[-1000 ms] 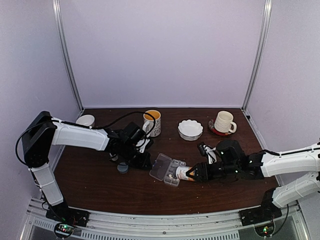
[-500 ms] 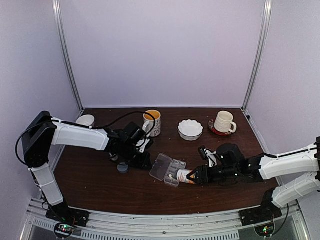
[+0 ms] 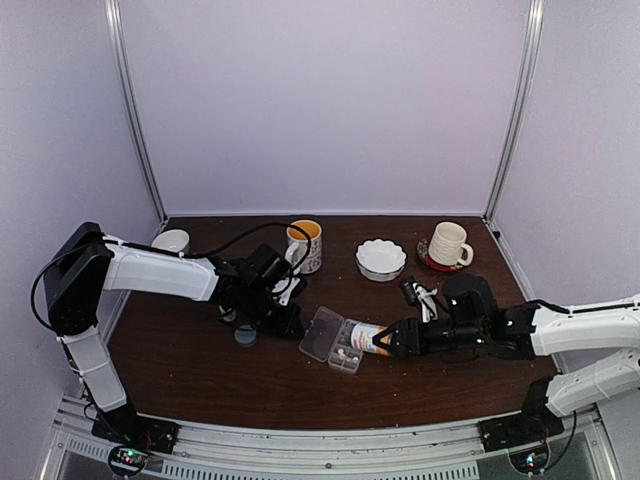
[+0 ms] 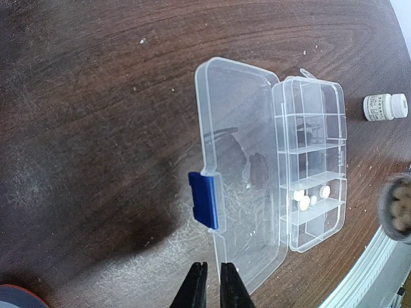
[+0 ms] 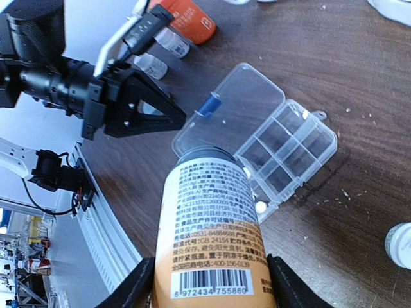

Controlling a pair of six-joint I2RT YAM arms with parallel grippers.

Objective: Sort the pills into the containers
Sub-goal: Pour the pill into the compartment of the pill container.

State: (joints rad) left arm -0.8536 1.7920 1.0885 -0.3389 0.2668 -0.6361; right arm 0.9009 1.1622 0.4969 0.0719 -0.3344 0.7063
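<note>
The clear organizer box (image 4: pixel 311 122) lies open, its lid (image 4: pixel 239 160) flat on the table with a blue clasp (image 4: pixel 204 199). A few white pills (image 4: pixel 307 196) lie in one of its containers. My left gripper (image 4: pixel 210 282) is shut on the lid's rim, also seen in the top view (image 3: pixel 293 322). Above the box end, my right gripper (image 5: pixel 210 282) is shut on an orange-labelled bottle (image 5: pixel 212 224), tipped with its mouth toward the box (image 5: pixel 286 149). Tan pills show in the bottle's open mouth (image 4: pixel 401 205). From above, the bottle (image 3: pixel 362 337) hangs over the box (image 3: pixel 322 332).
A small white bottle (image 4: pixel 384 106) stands just past the box, with an orange bottle (image 5: pixel 192 22) and small vials (image 5: pixel 151 64) behind the left arm. A grey cap (image 3: pixel 245 336) lies left of the box. A yellow mug (image 3: pixel 305 245), white bowl (image 3: pixel 381 258), mug on saucer (image 3: pixel 449 243) line the back.
My right gripper has carried the bottle a little toward the back and higher over the box's end. The left gripper and the box have not moved.
</note>
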